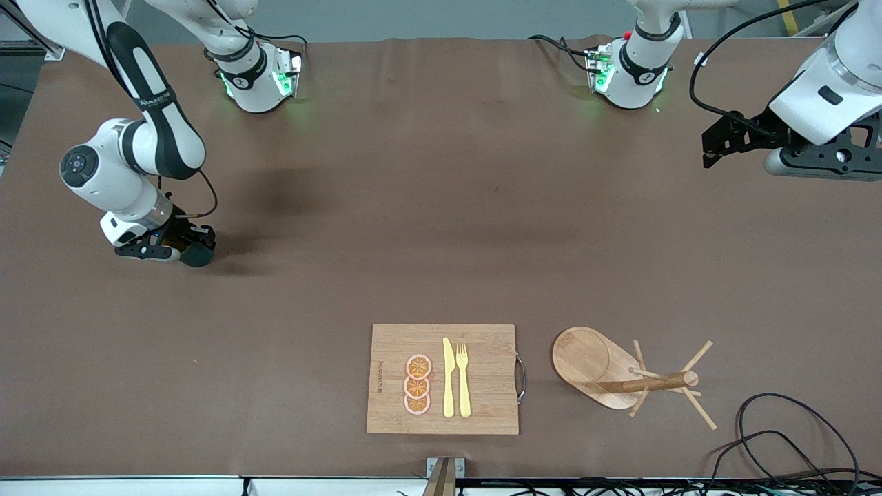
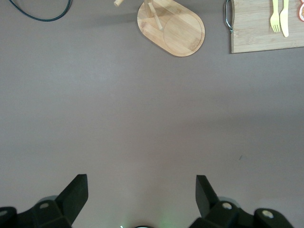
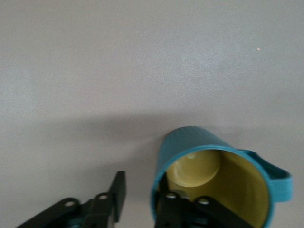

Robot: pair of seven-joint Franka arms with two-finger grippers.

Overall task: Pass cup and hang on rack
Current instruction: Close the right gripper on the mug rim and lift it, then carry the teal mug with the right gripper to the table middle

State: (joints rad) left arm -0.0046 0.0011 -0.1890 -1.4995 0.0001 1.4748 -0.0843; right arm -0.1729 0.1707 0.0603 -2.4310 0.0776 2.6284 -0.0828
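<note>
Near the table's right-arm edge, the right gripper (image 3: 137, 202) jaws straddle the stiff, light-looking cup (image 3: 213, 175) wall, not yet clamped, a sound rim hold; the left gripper (image 2: 141, 194) waits open

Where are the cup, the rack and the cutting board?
cup (image 3: 190, 142): right wrist view, teal outer wall.
rack (image 1: 582, 355): front view, oval base.
cutting board (image 1: 489, 372): front view, bare bamboo beside the fork.

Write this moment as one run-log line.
right gripper: jaws astride cup wall, closing | left gripper: open, waiting over bare table | rack: no cup hung
</note>
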